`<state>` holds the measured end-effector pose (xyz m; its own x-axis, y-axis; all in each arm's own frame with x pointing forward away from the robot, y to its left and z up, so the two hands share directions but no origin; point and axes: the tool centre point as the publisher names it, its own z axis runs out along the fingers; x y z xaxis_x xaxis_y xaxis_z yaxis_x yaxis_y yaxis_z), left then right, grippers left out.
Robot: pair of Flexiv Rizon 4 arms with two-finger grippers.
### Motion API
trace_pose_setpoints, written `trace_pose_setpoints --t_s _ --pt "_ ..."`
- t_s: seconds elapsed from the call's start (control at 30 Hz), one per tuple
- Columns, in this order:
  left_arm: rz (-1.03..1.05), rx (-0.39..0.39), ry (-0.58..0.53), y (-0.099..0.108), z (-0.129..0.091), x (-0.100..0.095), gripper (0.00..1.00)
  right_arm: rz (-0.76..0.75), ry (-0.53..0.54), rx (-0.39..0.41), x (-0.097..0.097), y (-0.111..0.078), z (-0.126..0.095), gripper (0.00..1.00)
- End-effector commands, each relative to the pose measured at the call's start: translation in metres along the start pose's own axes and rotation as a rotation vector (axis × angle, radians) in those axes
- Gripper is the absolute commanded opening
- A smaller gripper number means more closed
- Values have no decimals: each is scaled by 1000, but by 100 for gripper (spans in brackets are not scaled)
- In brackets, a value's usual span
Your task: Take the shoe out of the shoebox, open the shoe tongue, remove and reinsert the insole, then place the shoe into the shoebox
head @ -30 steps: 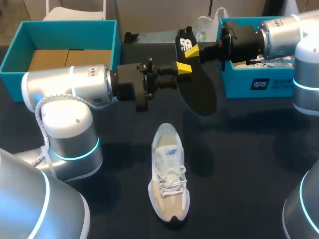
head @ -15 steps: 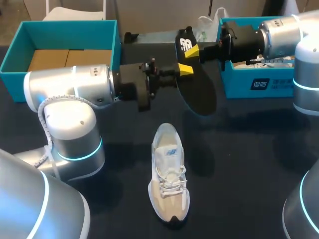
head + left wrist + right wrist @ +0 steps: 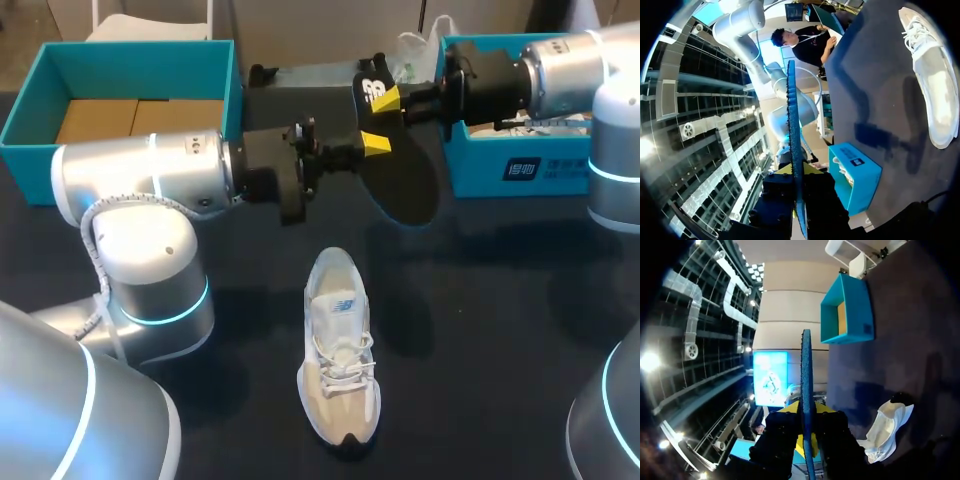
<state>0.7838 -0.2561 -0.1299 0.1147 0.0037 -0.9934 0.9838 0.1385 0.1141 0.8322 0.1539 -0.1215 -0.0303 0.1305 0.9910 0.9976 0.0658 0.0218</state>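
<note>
— Nearest on the dark tabletop (image 3: 500,330), the white-and-beige mesh sneaker (image 3: 340,345) lies outside any box, toe toward the camera. How far along is the job?
— Roughly midway, it seems. The flat black insole with a blue edge (image 3: 405,190) is out, hanging above the tabletop beyond the sneaker. Reinserting it and boxing the sneaker remain.
— And the arms?
— Both reach in level from the sides. The left end effector (image 3: 368,143) and the right end effector (image 3: 387,100) each clamp the insole. The left teal cardboard shoebox (image 3: 130,60) and the right teal cardboard shoebox (image 3: 510,170) sit farthest back.
</note>
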Motion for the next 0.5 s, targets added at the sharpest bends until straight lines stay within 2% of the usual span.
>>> trace_pose_setpoints --t_s 0.03,0.1,0.2,0.33,0.4,0.5 --pt "-25 4 17 -1 -19 4 0 -3 1 -35 -1 -11 -10 100" --pt "-66 4 35 0 -30 7 0 -3 -3 -49 0 -16 -16 100" --pt "-214 48 37 1 -49 11 0 -9 -7 -60 1 -22 -25 100" --pt "-608 191 -43 6 -71 10 0 -4 -20 -69 -1 -29 -35 100" --pt "-622 205 -54 5 -75 8 0 -12 -40 -98 0 -32 -40 100" --pt "-622 205 -54 5 -75 8 0 -12 -40 -98 0 -32 -40 100"
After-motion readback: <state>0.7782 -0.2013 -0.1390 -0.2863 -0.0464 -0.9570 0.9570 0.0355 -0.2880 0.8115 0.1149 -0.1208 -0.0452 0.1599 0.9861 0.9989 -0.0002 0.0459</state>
